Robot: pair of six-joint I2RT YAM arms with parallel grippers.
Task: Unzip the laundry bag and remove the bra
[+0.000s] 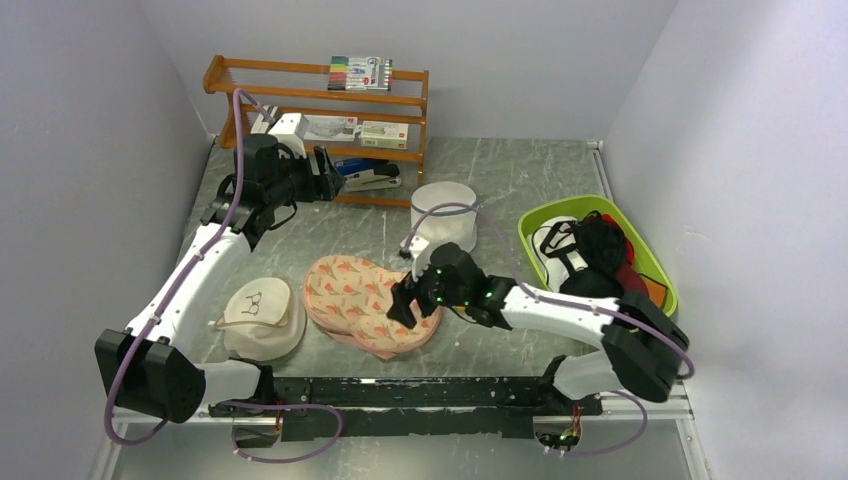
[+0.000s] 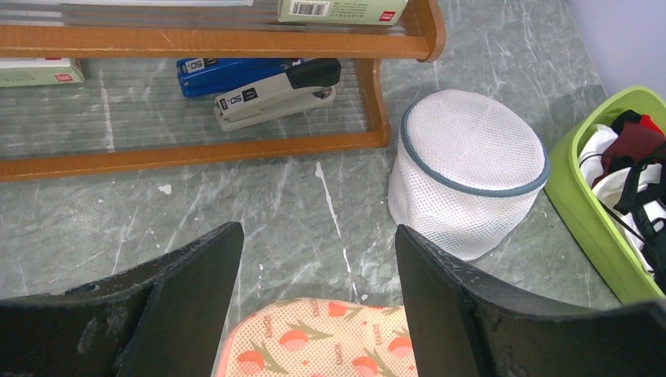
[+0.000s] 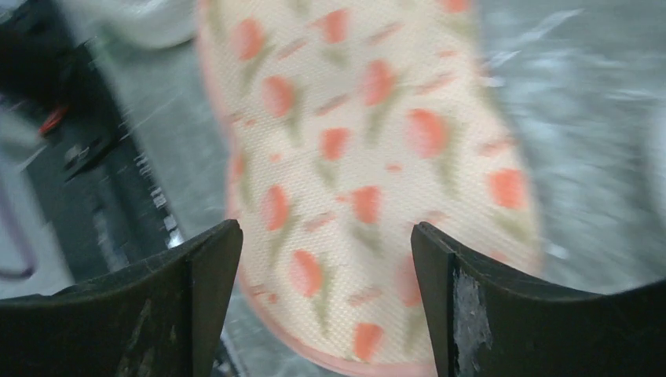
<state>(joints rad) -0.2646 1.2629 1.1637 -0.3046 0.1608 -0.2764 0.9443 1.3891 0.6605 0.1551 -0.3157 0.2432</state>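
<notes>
- R hand [image 3: 326, 236]: released, jaws wide, just over laundry bag [image 3: 361, 141], nothing gripped.
- L hand [image 2: 318, 236]: released, empty; mesh cylinder [image 2: 467, 181] ahead-right of it.

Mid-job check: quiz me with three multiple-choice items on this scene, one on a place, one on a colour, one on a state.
1. What lies just left of the laundry bag?
A. a cream cap
B. a glass jar
C. a blue towel
2. What colour is the bin holding clothes?
A. blue
B. green
C. orange
3. How is the right pincer?
A. shut on a zip pull
B. open over the bin
C. open over the laundry bag
Answers: 1 A, the cap sits beside the bag's left edge. 2 B, its wall shows lime green. 3 C, its fingers stand apart with the floral bag between them.
</notes>
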